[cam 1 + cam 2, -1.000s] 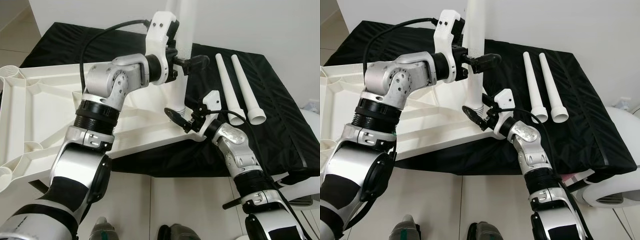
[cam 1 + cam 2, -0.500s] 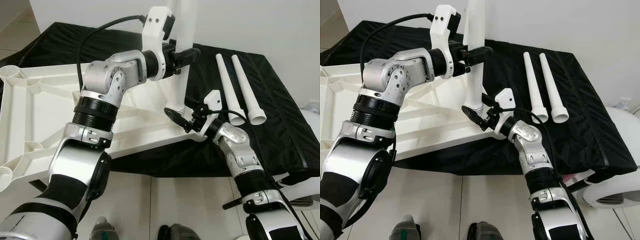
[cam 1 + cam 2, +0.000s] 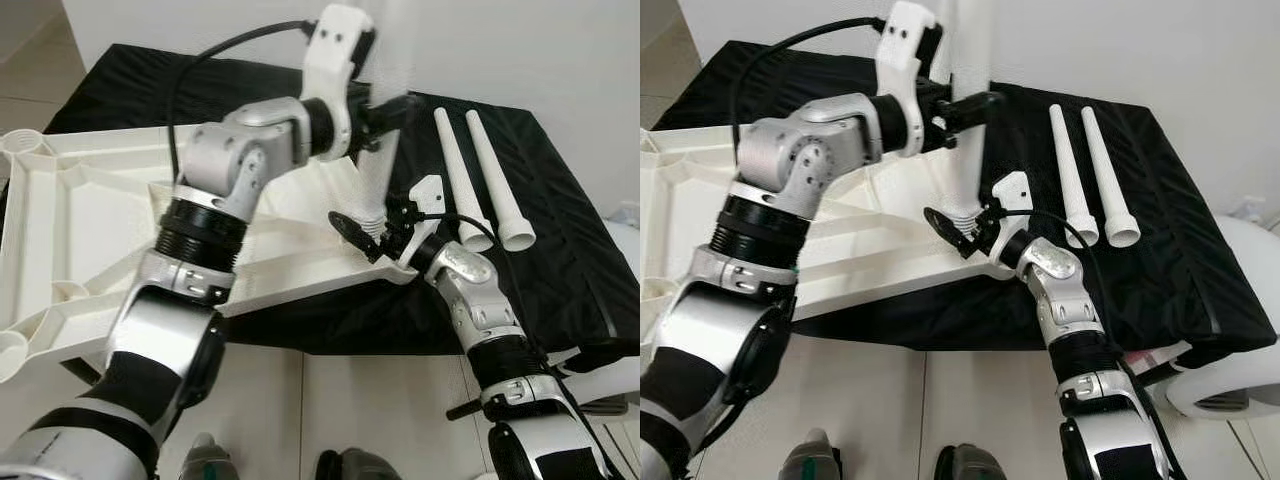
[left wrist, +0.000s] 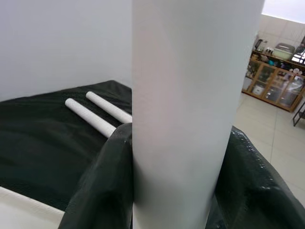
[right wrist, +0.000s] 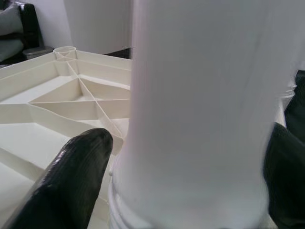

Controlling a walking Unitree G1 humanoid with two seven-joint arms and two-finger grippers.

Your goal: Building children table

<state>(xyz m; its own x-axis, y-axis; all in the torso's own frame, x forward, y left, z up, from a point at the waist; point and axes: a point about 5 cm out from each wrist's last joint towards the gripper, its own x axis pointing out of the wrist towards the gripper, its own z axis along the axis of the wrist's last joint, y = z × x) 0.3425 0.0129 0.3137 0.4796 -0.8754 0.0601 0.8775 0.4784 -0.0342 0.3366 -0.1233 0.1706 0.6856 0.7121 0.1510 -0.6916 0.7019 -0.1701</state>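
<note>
My left tool point(image 3: 962, 105) is clamped on the upright white table leg point(image 3: 968, 120), high on its shaft. My right tool point(image 3: 958, 228) sits lower, its fingers point(image 5: 66, 181) either side of the leg's base, which is held above the upturned white tabletop point(image 3: 70, 215). Beyond my right tool, two spare legs point(image 3: 478, 180) lie side by side on the black-covered worktop point(image 3: 560, 230).
</note>
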